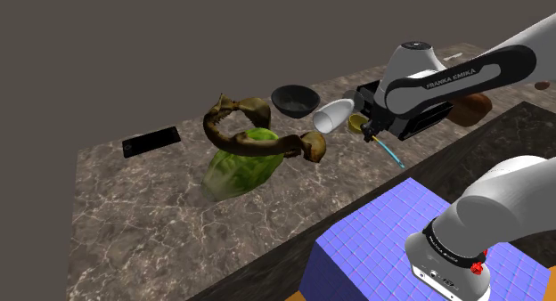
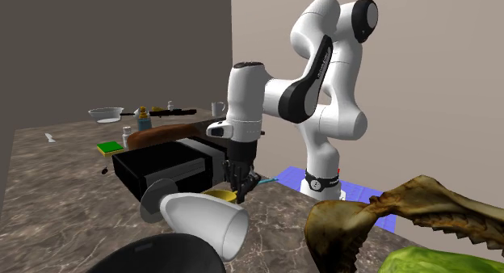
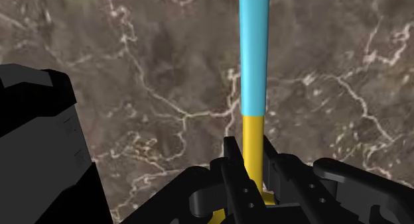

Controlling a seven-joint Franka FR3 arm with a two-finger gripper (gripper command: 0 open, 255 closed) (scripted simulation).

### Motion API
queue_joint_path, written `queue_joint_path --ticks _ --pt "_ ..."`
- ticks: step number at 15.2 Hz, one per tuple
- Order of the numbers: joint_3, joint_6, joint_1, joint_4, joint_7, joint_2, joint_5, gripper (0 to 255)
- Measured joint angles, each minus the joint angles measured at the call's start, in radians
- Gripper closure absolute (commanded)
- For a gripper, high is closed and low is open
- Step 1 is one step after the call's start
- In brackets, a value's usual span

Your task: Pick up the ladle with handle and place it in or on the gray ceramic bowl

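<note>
Marbled brown table (image 1: pixel 134 192) spans the shoulder view's centre and left. White arm (image 1: pixel 445 81) enters from the upper right, and its jaws are closed narrowly on the ladle (image 3: pixel 253 143), clasping its yellow stem. Dark bowl (image 1: pixel 295 99) sits upper centre. The ladle sits right of it, just beside a tipped white cup (image 1: pixel 332 117), with its cyan handle (image 3: pixel 255 50) extending beyond the jaws.

My ladle (image 1: pixel 358 122), a yellow cup on a yellow stem ending in a cyan grip, lies right of centre in the shoulder view, its stem clasped by my gripper (image 3: pixel 252 151). The dark gray bowl (image 1: pixel 295 98) stands upright to its upper left.
</note>
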Motion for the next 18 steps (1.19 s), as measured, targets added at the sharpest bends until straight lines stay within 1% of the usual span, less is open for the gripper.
queue_joint_path --ticks 10,18 --pt "0.011 -0.171 0.003 0.068 -0.007 -0.104 0.012 255" --pt "0.022 -0.299 0.008 0.139 -0.009 -0.161 0.023 255"
